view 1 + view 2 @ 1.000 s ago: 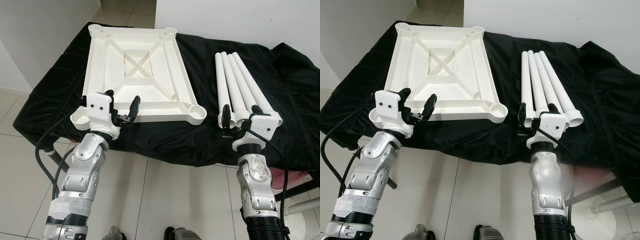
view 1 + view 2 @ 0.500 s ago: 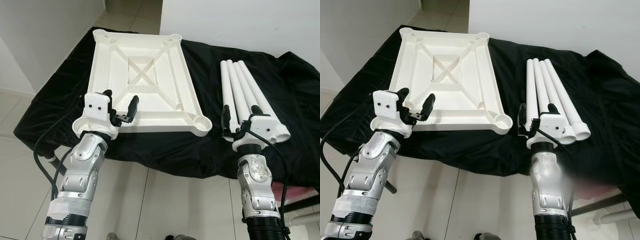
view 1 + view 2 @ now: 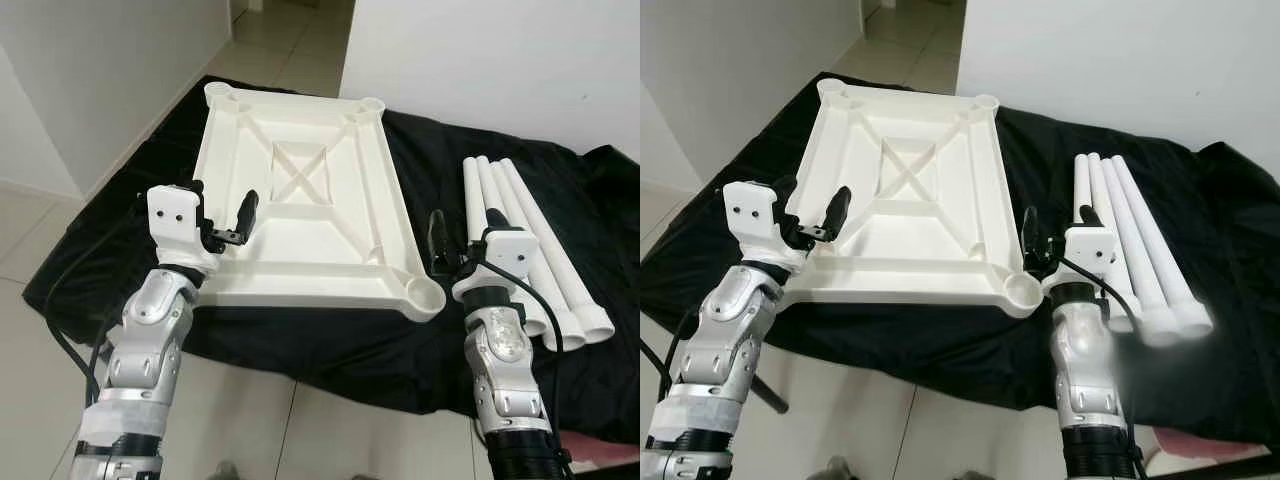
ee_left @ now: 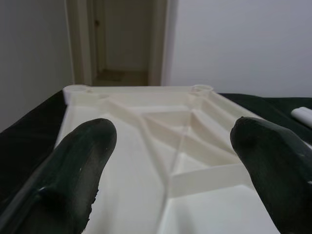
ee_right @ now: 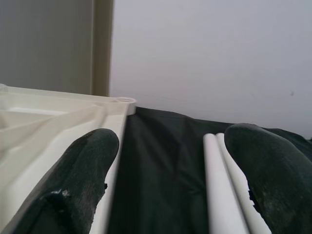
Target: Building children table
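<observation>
White plastic fills most of what lies before me: the children's tabletop [image 3: 300, 215] rests upside down on a bench draped in black cloth [image 3: 430, 340], its ribbed underside facing up with a crossed square at the centre and a round leg socket [image 3: 427, 296] at each corner. To its right, apart from it on the same cloth, four white table legs [image 3: 525, 250] lie side by side, touching one another, their wider ends towards me.

I hold my left gripper [image 3: 222, 213] over the near left part of the tabletop, its two black fingers [image 4: 73, 170] spread wide with nothing between them; in my left wrist view the ribs and the far corner sockets show between the fingers.

My right gripper [image 3: 457, 240] hovers over the strip of black cloth between the tabletop's right edge and the nearest leg, just past the near right socket. Its fingers [image 5: 78, 180] are also wide apart and empty, with the tabletop's rim to one side of them and the legs to the other.

Pale floor tiles [image 3: 250, 420] show beneath the bench, and a white wall [image 3: 480, 60] stands behind it.
</observation>
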You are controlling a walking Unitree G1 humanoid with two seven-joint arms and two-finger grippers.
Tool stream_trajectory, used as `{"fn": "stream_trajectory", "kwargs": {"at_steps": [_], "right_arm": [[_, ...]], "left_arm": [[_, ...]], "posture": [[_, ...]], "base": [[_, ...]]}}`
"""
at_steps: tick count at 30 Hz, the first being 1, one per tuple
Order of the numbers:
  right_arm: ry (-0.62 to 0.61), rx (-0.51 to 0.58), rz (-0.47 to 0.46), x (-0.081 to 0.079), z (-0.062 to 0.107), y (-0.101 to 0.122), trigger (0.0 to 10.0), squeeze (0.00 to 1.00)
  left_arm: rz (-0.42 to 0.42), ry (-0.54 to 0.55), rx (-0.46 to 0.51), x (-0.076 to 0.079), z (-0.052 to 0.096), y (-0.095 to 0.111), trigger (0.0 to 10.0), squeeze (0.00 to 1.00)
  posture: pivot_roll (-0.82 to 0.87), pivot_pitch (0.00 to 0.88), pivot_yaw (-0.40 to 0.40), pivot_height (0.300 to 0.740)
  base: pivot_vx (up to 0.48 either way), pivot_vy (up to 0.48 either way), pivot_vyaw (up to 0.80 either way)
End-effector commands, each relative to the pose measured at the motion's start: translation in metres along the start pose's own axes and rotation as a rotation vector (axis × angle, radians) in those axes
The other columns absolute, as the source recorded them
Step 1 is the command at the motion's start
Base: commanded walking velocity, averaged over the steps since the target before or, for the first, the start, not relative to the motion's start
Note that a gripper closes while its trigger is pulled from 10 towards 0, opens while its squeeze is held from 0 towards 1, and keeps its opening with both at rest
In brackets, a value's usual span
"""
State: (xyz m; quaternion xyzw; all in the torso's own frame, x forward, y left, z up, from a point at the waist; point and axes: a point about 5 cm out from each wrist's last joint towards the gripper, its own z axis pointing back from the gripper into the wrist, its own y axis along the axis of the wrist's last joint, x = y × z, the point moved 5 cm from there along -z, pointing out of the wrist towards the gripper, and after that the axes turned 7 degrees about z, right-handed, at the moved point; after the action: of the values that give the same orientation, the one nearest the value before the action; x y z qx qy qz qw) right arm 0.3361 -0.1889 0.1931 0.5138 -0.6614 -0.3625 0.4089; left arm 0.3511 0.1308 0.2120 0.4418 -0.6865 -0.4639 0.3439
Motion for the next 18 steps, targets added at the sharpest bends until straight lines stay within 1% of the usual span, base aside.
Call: {"fn": "stream_trajectory", "kwargs": {"at_steps": [1,9,11,12,15,18], "right_arm": [[-0.02,-0.017,0.009,0.008,0.002,-0.004,10.0,0.0],[-0.035,-0.041,0.008,0.008,0.003,-0.009,10.0,0.0],[-0.076,-0.082,0.005,0.011,0.005,-0.015,10.0,0.0],[-0.076,-0.082,0.005,0.011,0.005,-0.015,10.0,0.0],[-0.146,-0.177,-0.022,0.015,0.012,-0.03,10.0,0.0],[-0.159,-0.196,-0.03,0.016,0.014,-0.033,10.0,0.0]], "left_arm": [[0.01,-0.02,-0.014,0.008,0.0,-0.004,10.0,0.0],[0.017,-0.06,-0.023,0.017,-0.001,-0.005,10.0,0.0],[0.01,-0.096,-0.04,0.025,-0.004,-0.008,10.0,0.0],[0.01,-0.096,-0.04,0.025,-0.004,-0.008,10.0,0.0],[-0.001,-0.185,-0.084,0.042,-0.009,-0.014,10.0,0.0],[0.001,-0.2,-0.094,0.045,-0.01,-0.016,10.0,0.0]], "posture": [[0.07,0.103,-0.087,0.74],[0.06,0.124,-0.08,0.74],[0.06,0.142,-0.068,0.74],[0.06,0.142,-0.068,0.74],[0.05,0.15,-0.056,0.74],[0.04,0.15,-0.051,0.74]], "base": [[0.0,0.0,0.0],[0.0,0.0,0.0],[0.0,0.0,0.0],[0.0,0.0,0.0],[0.0,0.0,0.0],[0.0,0.0,0.0]]}}
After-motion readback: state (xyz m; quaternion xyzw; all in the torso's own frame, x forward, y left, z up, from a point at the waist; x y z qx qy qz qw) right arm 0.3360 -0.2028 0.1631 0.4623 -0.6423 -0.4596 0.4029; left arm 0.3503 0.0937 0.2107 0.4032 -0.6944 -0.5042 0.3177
